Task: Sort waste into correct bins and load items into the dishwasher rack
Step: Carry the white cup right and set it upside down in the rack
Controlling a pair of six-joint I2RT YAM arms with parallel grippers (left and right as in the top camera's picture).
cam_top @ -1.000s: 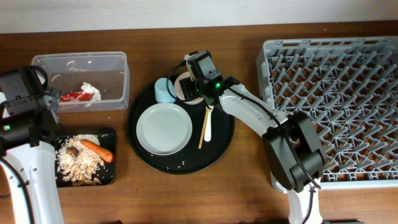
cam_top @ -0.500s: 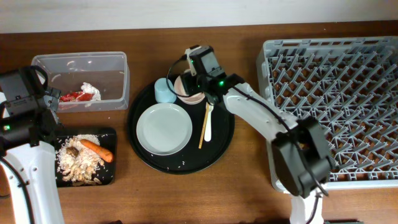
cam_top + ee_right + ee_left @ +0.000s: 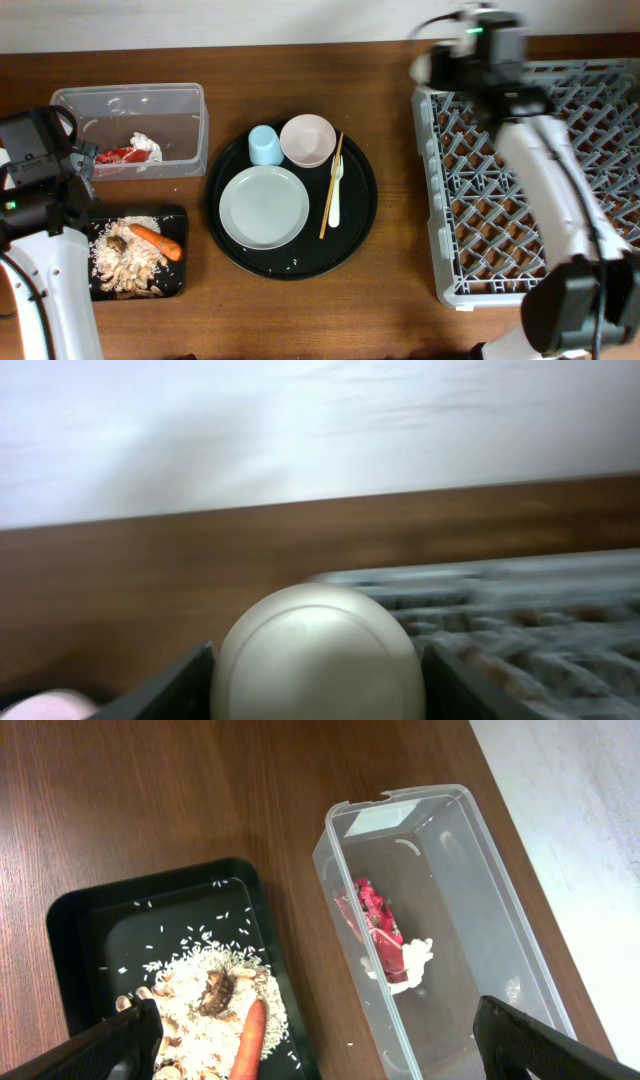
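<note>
Grey pegged rack [image 3: 540,170] fills right side. Round black tray [image 3: 362,215], centre: pale grey plate [image 3: 264,206], pink bowl [image 3: 307,140], light blue cup [image 3: 264,144], white utensil [image 3: 334,205], chopsticks [image 3: 324,215]. Left: clear tub [image 3: 480,910] with red wrapper [image 3: 372,915], napkin [image 3: 405,960]; shallow black tray [image 3: 90,920] with rice [image 3: 190,980], carrot [image 3: 248,1040]. Small white cup [image 3: 318,640], smooth, domed, pinched in right gripper [image 3: 318,685] at rack's far-left corner. Left gripper [image 3: 318,1030] fingers wide apart, empty.
</note>
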